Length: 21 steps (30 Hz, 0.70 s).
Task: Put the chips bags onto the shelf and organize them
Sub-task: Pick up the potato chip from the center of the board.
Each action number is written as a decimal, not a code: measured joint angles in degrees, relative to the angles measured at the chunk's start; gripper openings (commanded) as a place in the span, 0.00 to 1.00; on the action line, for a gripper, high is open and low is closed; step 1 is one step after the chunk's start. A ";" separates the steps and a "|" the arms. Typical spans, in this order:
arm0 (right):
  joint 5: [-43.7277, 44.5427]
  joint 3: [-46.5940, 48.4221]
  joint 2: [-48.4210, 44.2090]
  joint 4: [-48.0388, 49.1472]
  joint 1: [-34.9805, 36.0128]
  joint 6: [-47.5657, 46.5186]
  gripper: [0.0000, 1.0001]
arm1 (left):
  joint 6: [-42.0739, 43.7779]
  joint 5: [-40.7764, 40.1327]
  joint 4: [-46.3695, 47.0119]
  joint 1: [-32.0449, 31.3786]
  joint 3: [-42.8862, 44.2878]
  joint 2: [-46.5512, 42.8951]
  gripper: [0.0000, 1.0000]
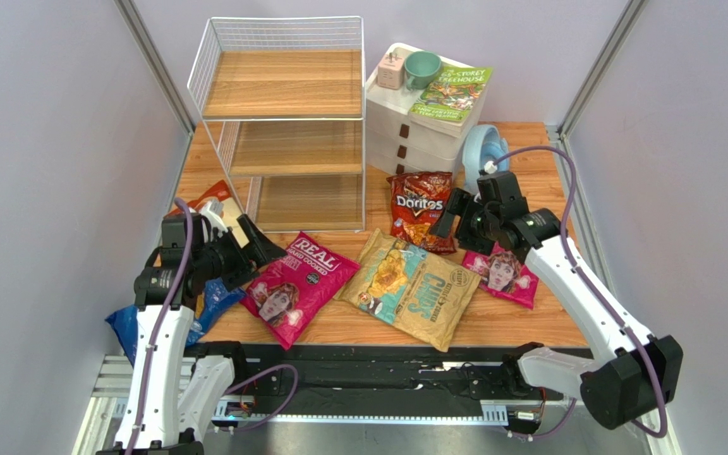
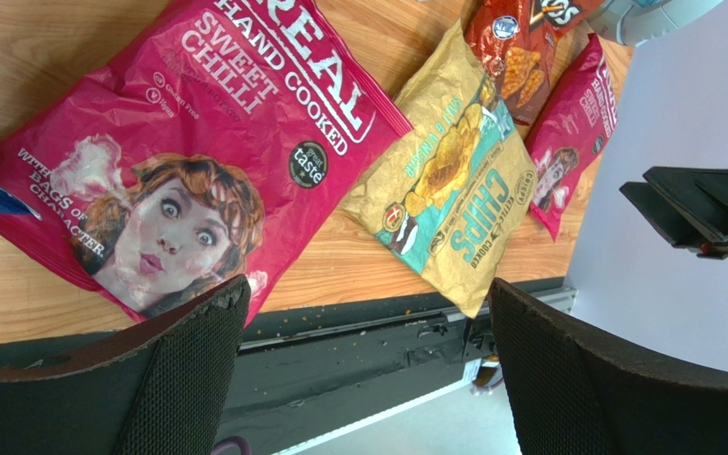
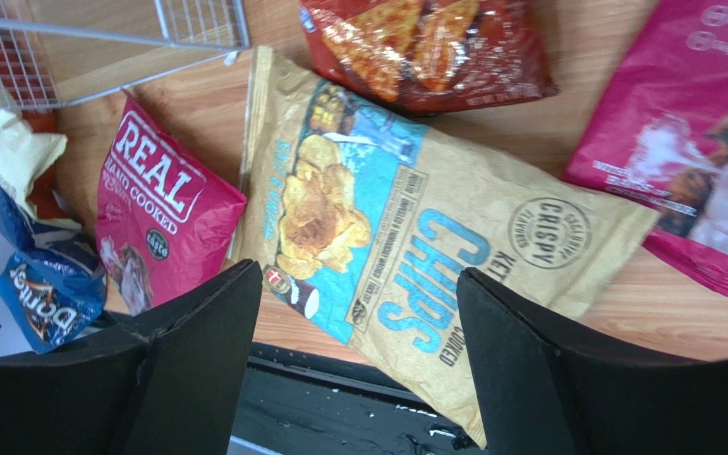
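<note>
The shelf (image 1: 282,123) stands empty at the back of the table. In front of it lie the chips bags: a magenta REAL bag (image 1: 297,284), a tan-and-teal CHIPS bag (image 1: 415,289), a red Doritos bag (image 1: 422,209) and a second magenta bag (image 1: 503,273). A blue Doritos bag (image 1: 164,322) and an orange-and-cream bag (image 1: 221,201) lie at the left, partly hidden by the left arm. My left gripper (image 1: 249,248) (image 2: 368,289) hangs open beside the REAL bag (image 2: 206,142), holding nothing. My right gripper (image 1: 453,216) (image 3: 358,275) is open above the CHIPS bag (image 3: 415,246), holding nothing.
A white drawer unit (image 1: 425,128) stands right of the shelf with a green book (image 1: 453,93), a teal cup (image 1: 423,66) and a pink box (image 1: 392,68) on top. A pale blue round object (image 1: 485,156) leans beside it. A black rail (image 1: 387,365) runs along the near edge.
</note>
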 measured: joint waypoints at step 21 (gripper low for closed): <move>-2.78 -6.60 -4.44 -2.10 -4.57 4.20 0.80 | -1.84 -0.52 -2.05 -0.70 -1.09 -1.27 0.98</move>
